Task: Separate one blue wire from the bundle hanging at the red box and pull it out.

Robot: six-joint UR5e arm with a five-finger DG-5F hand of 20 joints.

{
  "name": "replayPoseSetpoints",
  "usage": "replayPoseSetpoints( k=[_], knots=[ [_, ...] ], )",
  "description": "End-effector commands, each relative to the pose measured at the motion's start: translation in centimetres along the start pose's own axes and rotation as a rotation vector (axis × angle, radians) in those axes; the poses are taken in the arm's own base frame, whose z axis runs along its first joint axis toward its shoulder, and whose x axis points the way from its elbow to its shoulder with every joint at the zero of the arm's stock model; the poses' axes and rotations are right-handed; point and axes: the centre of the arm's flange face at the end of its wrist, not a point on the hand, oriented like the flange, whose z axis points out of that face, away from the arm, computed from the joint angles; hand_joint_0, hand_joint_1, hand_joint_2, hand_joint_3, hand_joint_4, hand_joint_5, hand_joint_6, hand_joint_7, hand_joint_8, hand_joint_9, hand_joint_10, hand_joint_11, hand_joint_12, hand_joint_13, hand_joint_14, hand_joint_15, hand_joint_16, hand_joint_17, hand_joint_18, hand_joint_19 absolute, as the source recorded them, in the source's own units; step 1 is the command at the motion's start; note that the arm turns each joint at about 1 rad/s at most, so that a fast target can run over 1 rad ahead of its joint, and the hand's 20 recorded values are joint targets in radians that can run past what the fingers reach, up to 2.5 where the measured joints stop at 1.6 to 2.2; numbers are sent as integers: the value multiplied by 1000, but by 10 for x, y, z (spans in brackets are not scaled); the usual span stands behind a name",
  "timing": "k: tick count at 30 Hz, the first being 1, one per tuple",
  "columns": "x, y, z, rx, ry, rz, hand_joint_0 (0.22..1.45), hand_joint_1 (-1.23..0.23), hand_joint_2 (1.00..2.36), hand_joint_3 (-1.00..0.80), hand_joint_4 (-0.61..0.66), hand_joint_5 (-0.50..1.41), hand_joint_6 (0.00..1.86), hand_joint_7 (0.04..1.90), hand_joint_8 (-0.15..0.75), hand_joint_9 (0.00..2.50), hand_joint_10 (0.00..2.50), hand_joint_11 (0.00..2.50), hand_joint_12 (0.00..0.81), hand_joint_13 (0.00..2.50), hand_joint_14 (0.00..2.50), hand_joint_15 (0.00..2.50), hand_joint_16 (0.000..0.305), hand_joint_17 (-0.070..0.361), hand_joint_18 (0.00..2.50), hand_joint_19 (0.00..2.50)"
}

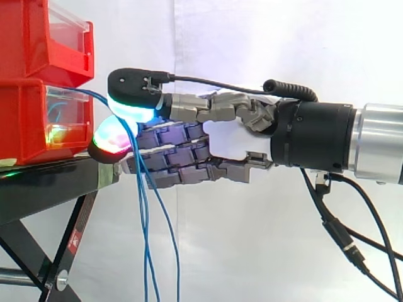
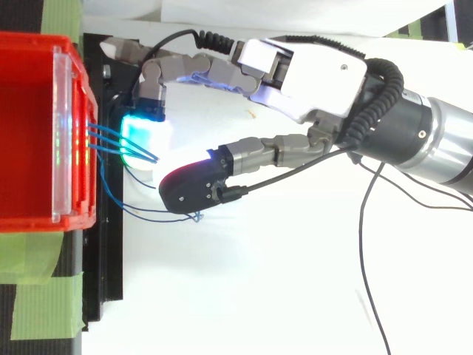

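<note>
Three blue wires (image 2: 107,134) come over the front edge of the lower of two stacked red boxes (image 1: 25,119). They then hang lengthwise straight down past the black stand (image 1: 44,189). The one hand (image 1: 233,135) reaches in level and pinches the wires just beside the box, narrow between thumb and finger pads (image 1: 112,138).

- No words or numbers can be read anywhere.
- A small red sticker (image 1: 74,240) sits on a leg of the black stand (image 1: 38,189). Its marks are too tiny to read.
</note>
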Motion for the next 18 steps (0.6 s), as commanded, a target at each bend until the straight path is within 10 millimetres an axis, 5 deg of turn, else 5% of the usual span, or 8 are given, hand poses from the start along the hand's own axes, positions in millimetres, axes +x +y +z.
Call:
replayPoseSetpoints(
  k=[1,18],
  knots=[
    [0,0,0,2,0,12,600,-631,1009,-423,277,-180,535,1305,173,82,0,0,318,103,3,50,60,136,152,159],
    [-2,6,5,-8,-3,22,615,-627,1014,-367,251,-204,691,1107,172,94,0,0,315,111,0,46,60,134,172,143]
  ],
)
